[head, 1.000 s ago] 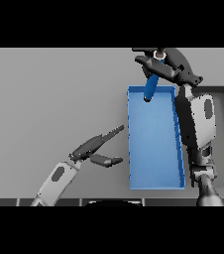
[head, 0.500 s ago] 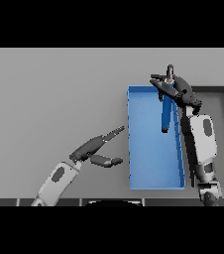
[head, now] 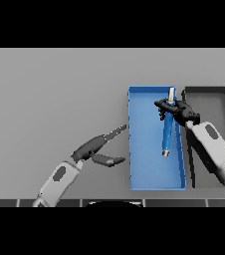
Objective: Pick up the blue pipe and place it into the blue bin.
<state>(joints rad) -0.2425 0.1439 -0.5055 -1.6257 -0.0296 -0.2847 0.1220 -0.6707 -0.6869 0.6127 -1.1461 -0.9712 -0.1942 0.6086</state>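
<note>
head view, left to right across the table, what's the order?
Robot's left hand, fingers relaxed → open-topped rectangular blue bin → slim blue pipe over the bin → dark grey rectangular bin. Right hand omitted: it overlaps the pipe.

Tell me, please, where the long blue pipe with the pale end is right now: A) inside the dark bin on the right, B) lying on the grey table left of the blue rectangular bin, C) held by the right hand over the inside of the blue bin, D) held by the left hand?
C: the right hand has its fingers curled round the long blue pipe, which shows against the floor of the blue rectangular bin.
</note>
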